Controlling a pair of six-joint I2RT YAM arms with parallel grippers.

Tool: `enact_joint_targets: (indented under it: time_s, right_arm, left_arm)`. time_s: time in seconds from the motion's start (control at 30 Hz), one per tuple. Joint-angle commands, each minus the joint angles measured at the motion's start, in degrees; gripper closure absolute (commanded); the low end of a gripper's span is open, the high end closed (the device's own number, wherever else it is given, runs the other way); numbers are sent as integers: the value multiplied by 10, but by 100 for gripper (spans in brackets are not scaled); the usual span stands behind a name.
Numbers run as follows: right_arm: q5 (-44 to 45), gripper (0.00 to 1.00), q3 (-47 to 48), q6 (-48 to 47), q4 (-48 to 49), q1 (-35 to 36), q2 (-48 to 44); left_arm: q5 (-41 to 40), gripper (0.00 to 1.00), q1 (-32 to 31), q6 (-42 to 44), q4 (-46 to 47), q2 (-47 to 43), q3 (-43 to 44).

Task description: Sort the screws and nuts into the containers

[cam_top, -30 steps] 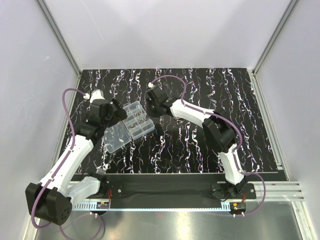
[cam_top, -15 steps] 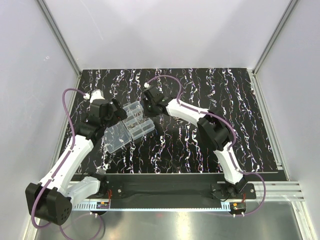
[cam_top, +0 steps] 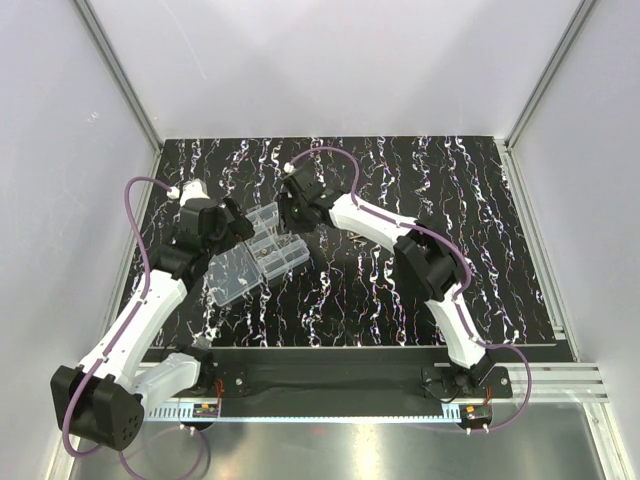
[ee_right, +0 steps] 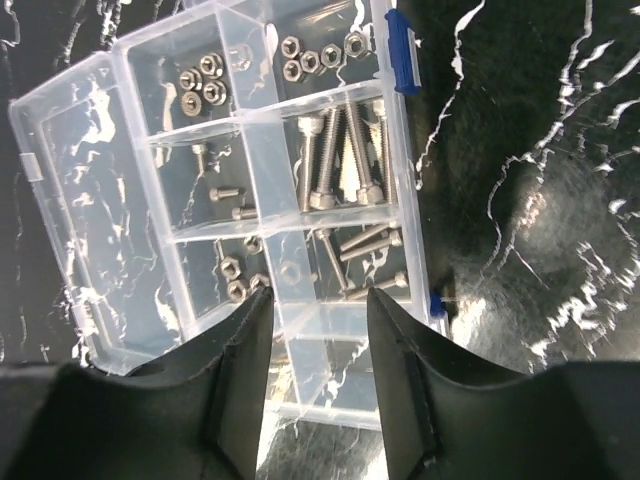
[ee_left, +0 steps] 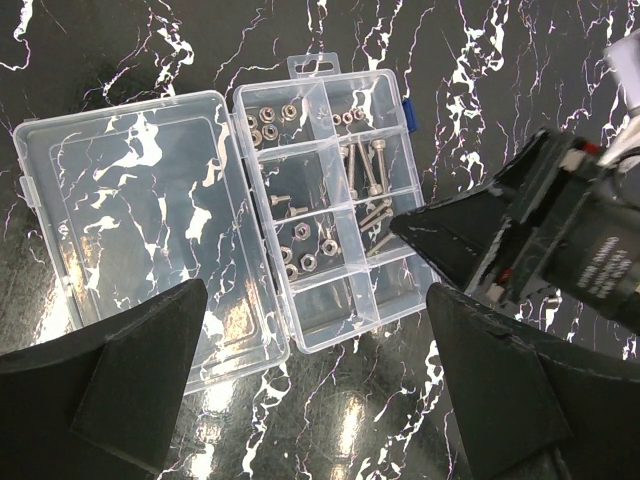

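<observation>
Both claws stand released: left gripper wide and empty, right gripper parted just above the open organiser box. Just ahead of its fingertips lie screws, nuts beyond. Likely a drop-off; next, lift clear without nudging the box.

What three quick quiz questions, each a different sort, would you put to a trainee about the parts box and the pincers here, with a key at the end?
1. True or false: the lid of the organiser box is shut over the compartments.
2. Pick one. The jaws of the right pincer stand: A, shut together; B, apart with nothing between them; C, clamped on the lid.
3. Fill in the gap: the clasps on the box's edge are ____ in colour.

Key: 1 false, the lid lies open flat beside the compartments; 2 B; 3 blue.
</observation>
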Motion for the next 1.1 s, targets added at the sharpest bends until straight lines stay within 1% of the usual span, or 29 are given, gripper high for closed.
enact_joint_targets:
  time_s: [0.0, 0.03, 0.1, 0.17, 0.2, 0.23, 0.27, 0.3, 0.33, 0.4, 0.43, 0.5, 0.6, 0.63, 0.73, 0.93, 1.07]
  right_arm:
    - [19, 50, 34, -10, -40, 2, -69]
    - [31, 51, 31, -5, -53, -1, -79]
    - [110, 52, 12, 19, -91, -15, -119]
    - [167, 51, -44, 44, -121, -27, -155]
    - [216, 48, -67, 78, -133, -40, -193]
    - [234, 48, -114, 95, -143, -47, -212]
    - [247, 47, -138, 113, -160, -55, -231]
    - [258, 44, -163, 153, -165, -62, -265]
    - [271, 43, -216, 172, -165, -77, -283]
    - [270, 43, -263, 223, -158, -92, -317]
    - [266, 43, -302, 233, -149, -108, -324]
    - [261, 44, -328, 238, -129, -117, -324]
    - [278, 45, -313, 217, -128, -119, -288]
    - [281, 48, -304, 217, -134, -120, -276]
    - [288, 50, -280, 218, -149, -123, -237]
    - [272, 53, -282, 212, -100, -124, -208]
    - [241, 57, -278, 165, -56, -124, -198]
  left_arm:
    - [-1, 1, -3, 5, 11, -4, 2]
    - [-1, 1, -3, 5, 11, -6, 2]
    - [1, 1, -3, 4, 14, -6, 1]
    - [5, 1, -3, 4, 15, -6, 0]
    - [6, 1, -3, 3, 15, -6, 1]
    - [7, 1, -3, 3, 16, -6, -1]
    - [8, 1, -2, 3, 16, -6, 0]
    - [10, 1, -2, 2, 18, -7, -1]
    - [11, 1, -2, 1, 19, -8, -3]
    - [14, 1, -3, 1, 20, -8, -4]
    - [15, 1, -4, 1, 20, -11, -4]
    - [15, 1, -4, 1, 22, -13, -4]
    - [16, 1, -6, 1, 22, -15, -5]
    - [15, 1, -7, 1, 22, -15, -5]
    - [7, 1, -8, 2, 20, -17, -4]
    - [6, 1, -8, 2, 18, -16, -3]
    - [7, 1, -8, 3, 18, -14, -4]
